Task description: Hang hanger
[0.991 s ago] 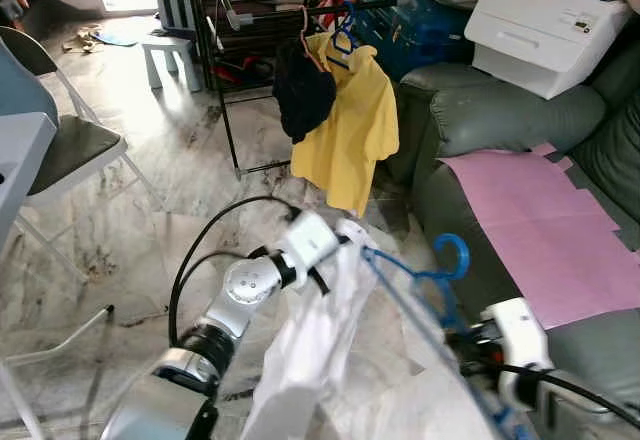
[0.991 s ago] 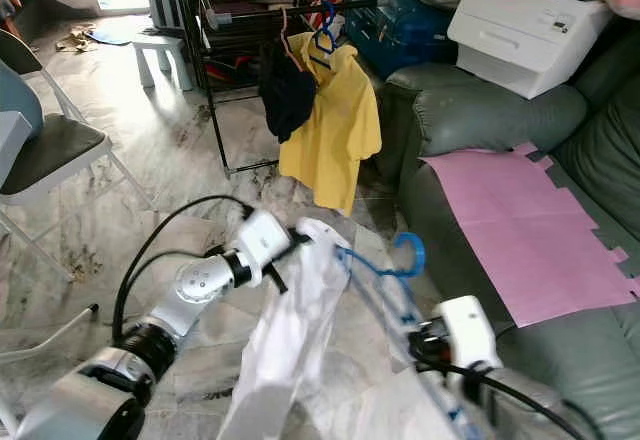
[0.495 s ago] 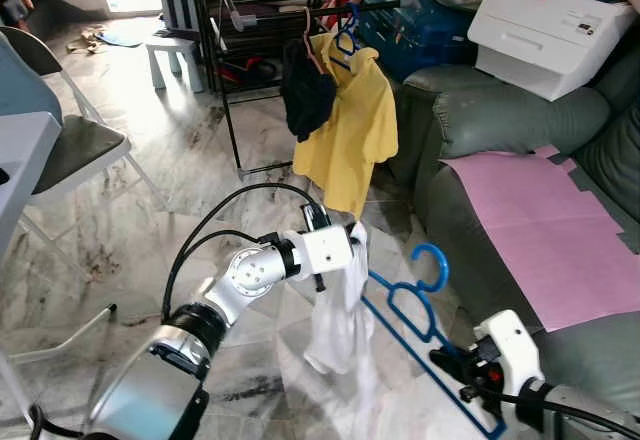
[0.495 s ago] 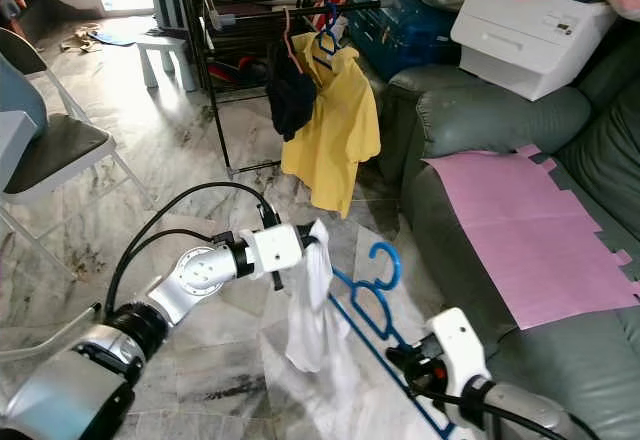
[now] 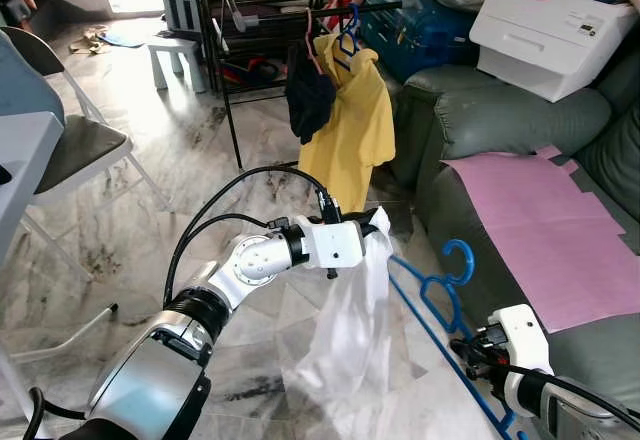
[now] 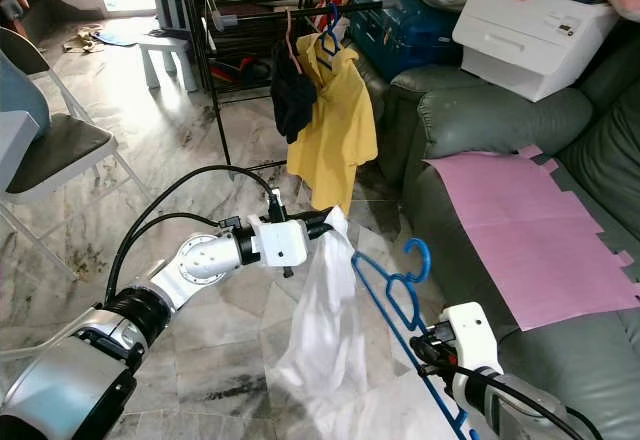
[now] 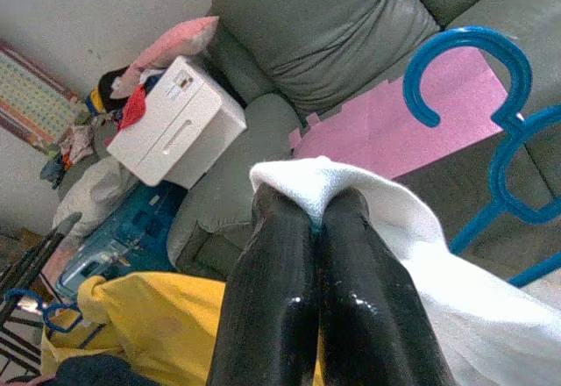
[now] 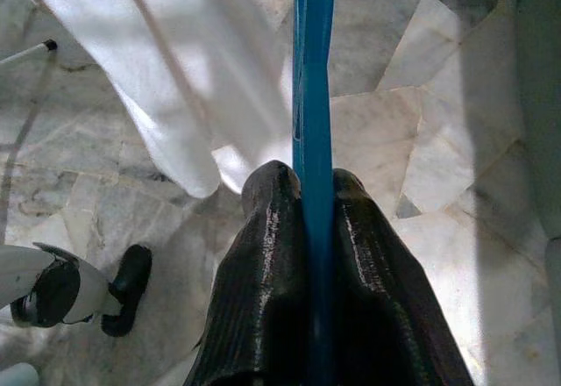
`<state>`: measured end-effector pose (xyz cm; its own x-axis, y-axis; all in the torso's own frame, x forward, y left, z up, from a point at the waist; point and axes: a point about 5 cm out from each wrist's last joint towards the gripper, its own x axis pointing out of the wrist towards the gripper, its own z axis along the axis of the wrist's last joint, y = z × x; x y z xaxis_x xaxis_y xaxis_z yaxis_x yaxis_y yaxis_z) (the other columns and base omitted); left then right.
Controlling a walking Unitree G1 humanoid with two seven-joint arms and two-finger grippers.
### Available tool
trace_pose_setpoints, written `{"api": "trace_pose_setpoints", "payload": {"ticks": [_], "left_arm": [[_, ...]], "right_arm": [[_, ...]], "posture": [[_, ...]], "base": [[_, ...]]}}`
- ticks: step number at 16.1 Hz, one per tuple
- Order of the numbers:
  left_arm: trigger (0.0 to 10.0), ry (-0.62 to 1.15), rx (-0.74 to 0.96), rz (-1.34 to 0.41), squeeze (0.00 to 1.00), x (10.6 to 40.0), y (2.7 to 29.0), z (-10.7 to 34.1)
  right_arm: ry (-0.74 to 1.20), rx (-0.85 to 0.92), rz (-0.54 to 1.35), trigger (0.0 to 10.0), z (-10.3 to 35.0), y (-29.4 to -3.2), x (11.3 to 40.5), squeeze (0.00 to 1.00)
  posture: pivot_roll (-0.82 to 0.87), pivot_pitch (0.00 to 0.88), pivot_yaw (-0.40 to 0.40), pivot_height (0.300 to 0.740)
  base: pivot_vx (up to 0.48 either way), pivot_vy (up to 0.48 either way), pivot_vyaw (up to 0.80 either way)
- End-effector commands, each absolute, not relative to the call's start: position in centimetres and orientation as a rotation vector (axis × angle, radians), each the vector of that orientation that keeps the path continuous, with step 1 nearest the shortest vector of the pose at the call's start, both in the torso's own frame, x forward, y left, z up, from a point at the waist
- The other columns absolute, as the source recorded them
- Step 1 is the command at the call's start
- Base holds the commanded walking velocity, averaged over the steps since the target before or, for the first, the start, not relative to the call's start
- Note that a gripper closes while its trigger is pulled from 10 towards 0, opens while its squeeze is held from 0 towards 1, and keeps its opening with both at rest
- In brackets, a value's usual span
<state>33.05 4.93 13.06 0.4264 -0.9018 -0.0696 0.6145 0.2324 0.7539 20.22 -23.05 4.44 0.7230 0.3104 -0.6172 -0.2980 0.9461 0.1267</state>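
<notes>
Since half a second ago the left claw (image 5: pixel 372 230) has carried its pinch of white garment (image 5: pixel 350 330) a little higher and toward the sofa (image 5: pixel 500 120), so the cloth now hangs in a longer drape, and the blue hanger (image 5: pixel 440 290) has stayed at about the same height with its hook (image 5: pixel 458 257) standing just right of the cloth. In the left wrist view the two black fingers (image 7: pixel 272 289) are pressed together with a fold of the white fabric caught between their tips. The right claw (image 8: pixel 313 195) is clamped on the hanger's thin straight bar, well above the floor. The garment looks light and wholly limp, so it will sag and swing from whatever single point holds it, and it could slide out of a small pinch; a hold at the collar or shoulder seam would likely carry it best. By contrast the hanger looks like stiff, smooth plastic, light but long, so held at its far end it may twist or slip in the grip. A hold nearer the neck under the hook would probably steer it better toward the black drying rack (image 5: pixel 260 20), where a yellow shirt (image 5: pixel 355 130) and a dark garment (image 5: pixel 308 100) already hang.
</notes>
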Motion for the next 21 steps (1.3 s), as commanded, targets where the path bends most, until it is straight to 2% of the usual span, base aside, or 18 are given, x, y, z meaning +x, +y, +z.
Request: {"api": "trace_pose_setpoints", "payload": {"ticks": [1,2,3,4,5,7,8,11,14,17,19,21], "left_arm": [[10.0,-0.383,0.818,-1.139,0.00,32.8,5.0,12.4],[10.0,-0.230,0.883,-1.170,0.00,32.9,5.8,10.7],[10.0,-0.134,0.963,-1.119,0.00,33.3,6.8,9.4],[10.0,-0.054,0.917,-1.021,0.00,33.9,7.5,9.0],[10.0,0.032,0.785,-0.922,0.00,34.3,8.1,8.5],[10.0,0.270,0.383,-0.716,0.00,34.1,9.2,6.3],[10.0,0.340,0.238,-0.644,0.00,33.7,9.3,5.3],[10.0,0.405,0.010,-0.481,0.00,33.5,9.2,4.4],[10.0,0.437,-0.170,-0.332,0.00,34.0,10.0,4.6],[10.0,0.323,-0.166,-0.316,0.00,35.5,10.4,6.9],[10.0,0.291,-0.173,-0.300,0.00,35.9,11.4,7.6],[10.0,0.259,-0.096,-0.421,0.00,35.7,11.5,7.8]], "right_arm": [[0.651,-0.007,0.309,10.0,5.2,-23.9,20.5,0.00],[0.633,-0.046,0.267,10.0,5.6,-24.8,20.7,0.00],[0.608,-0.092,0.219,10.0,6.0,-25.8,21.0,0.00],[0.576,-0.121,0.176,10.0,6.4,-26.4,21.3,0.00],[0.551,-0.111,0.133,10.0,6.7,-26.8,21.7,0.00],[0.465,-0.124,0.052,10.0,8.1,-27.3,22.4,0.00],[0.440,-0.128,0.035,10.0,8.3,-27.2,22.7,0.00],[0.388,-0.144,0.006,10.0,9.1,-27.4,23.8,0.00],[0.294,-0.077,-0.067,10.0,10.2,-26.8,24.6,0.00],[0.274,0.028,-0.047,10.0,9.0,-24.9,25.1,0.00],[0.318,0.017,0.065,10.0,8.2,-23.3,25.6,0.00],[0.387,-0.029,0.178,10.0,7.7,-22.6,25.4,0.00]], "posture": [[-0.06,0.000,-0.030,0.740],[-0.06,0.000,-0.030,0.740],[-0.06,0.000,-0.029,0.740],[-0.06,0.000,-0.026,0.740],[-0.07,0.000,-0.019,0.740],[-0.07,0.000,-0.014,0.740],[-0.07,0.000,-0.015,0.740],[-0.08,0.000,-0.013,0.740],[-0.07,0.000,-0.001,0.740],[-0.02,0.000,-0.031,0.740],[0.01,0.000,-0.038,0.740],[0.01,0.000,-0.033,0.740]], "base": [[0.000,0.000,0.00],[0.000,0.000,0.00],[0.000,0.000,0.00],[0.000,0.000,0.00],[0.000,0.000,0.00],[0.000,0.000,0.00],[0.000,0.000,0.00],[0.000,0.000,0.00],[0.000,0.000,0.00],[0.000,0.000,0.00],[0.000,0.000,0.00],[0.000,0.000,0.00]]}}
